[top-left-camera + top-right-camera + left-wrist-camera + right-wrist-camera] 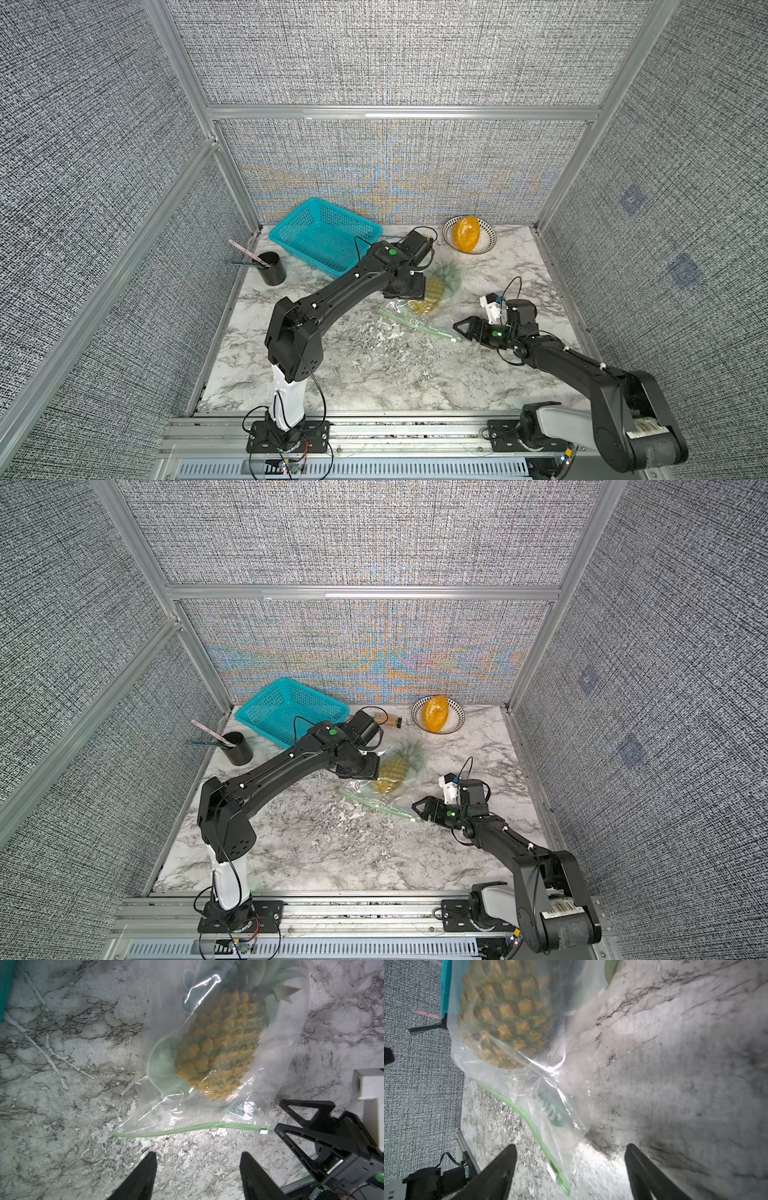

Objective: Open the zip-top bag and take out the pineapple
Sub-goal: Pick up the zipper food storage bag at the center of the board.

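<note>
Pineapple lay inside the zip-top bag near the middle of the counter, its crown pointing away from the pale green zip strip. We judged the bag thin, slick and floppy, likely to crumple and slide on the counter rather than resist a pull. The stiffer strip, or its small white slider, looked the surest hold, with one wall of the bag pinned down. The pineapple seemed firm and fairly light, and its scaly body should give good purchase once the mouth was open. We could not tell whether the strip was sealed. The left end effector hovered high above the bag, fingers apart and empty. The right end effector stood apart too, with the slider end of the strip lying between its fingers, gripping nothing
</note>
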